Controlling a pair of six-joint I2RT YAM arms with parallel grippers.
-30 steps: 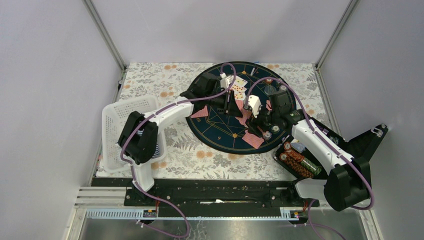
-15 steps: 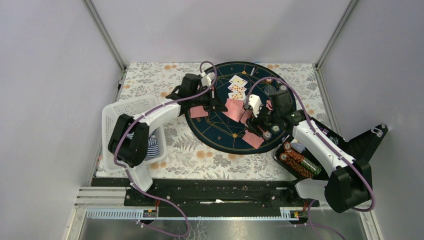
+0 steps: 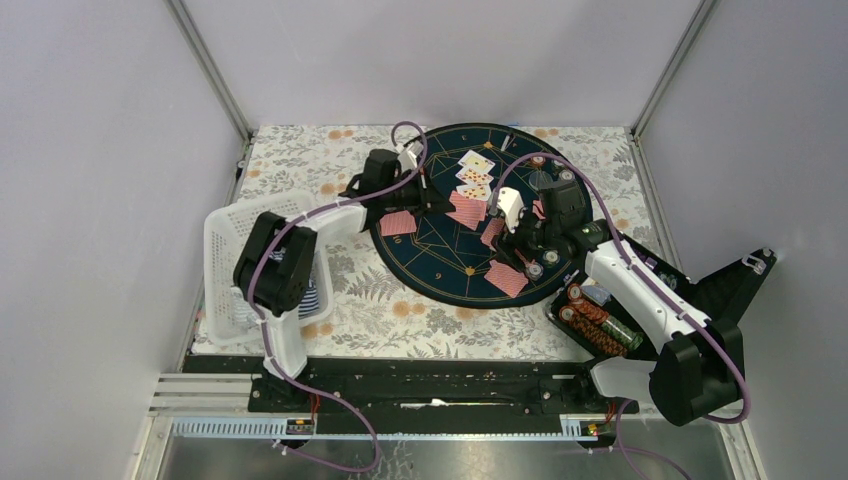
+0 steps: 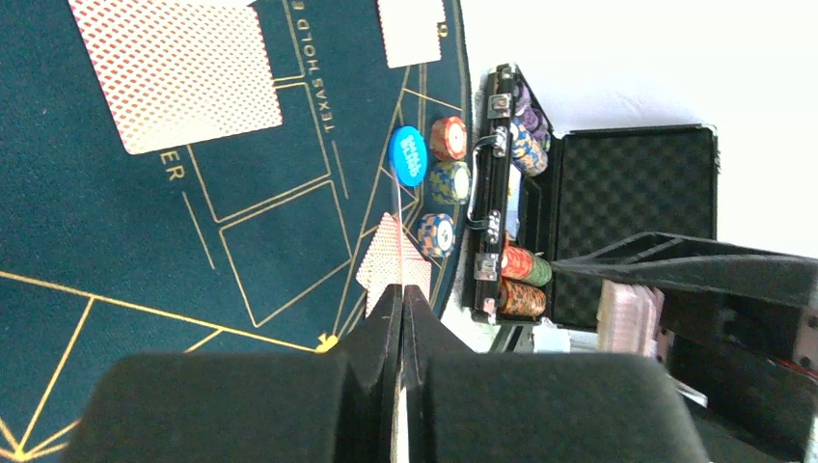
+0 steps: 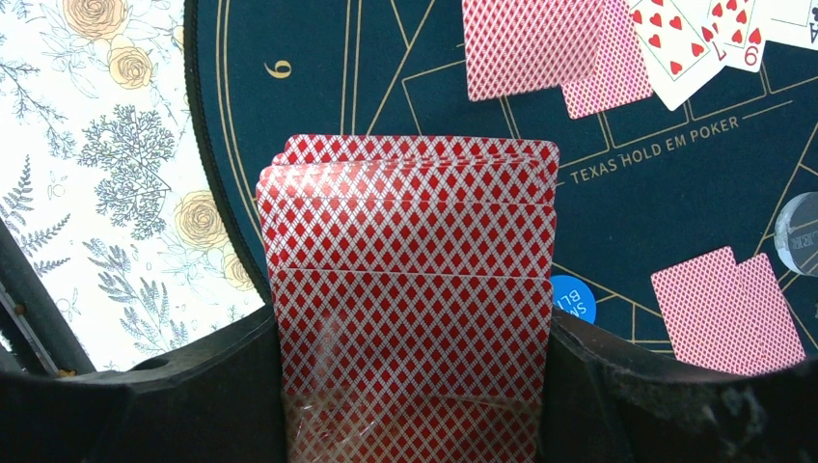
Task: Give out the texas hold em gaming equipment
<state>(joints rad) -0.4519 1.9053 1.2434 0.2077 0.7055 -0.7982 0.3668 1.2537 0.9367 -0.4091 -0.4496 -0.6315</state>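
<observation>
Well, nearest the robot, the black case (image 4: 627, 212) sat open just off the right edge of the mat (image 5: 318, 87), with chips (image 4: 521, 280) stacked inside it. Just past it, the right claw (image 5: 410, 371) was closed part way around the deck (image 5: 410, 241), squeezing it by its two sides above the round mat. The cards in that deck were stepped, not square, so a small bump could have made the top ones slide off and spill.

Further over, the left claw (image 4: 400, 318) was shut tight on one card (image 4: 398, 217), seen only as a thin edge sticking out past the fingers. A card is thin and slippery, so it could have twisted or dropped before it was over the right spot. Some face-down cards (image 4: 178, 72) lay on the mat, and a claw coming down too low might have pushed one out of place. Three little chip stacks (image 4: 449, 138) and a blue disc (image 4: 409, 154) stood near the mat's rim — easy to knock. At the far side lay the face-up cards (image 3: 475, 175). The two claws were close together, and they could have bumped.
</observation>
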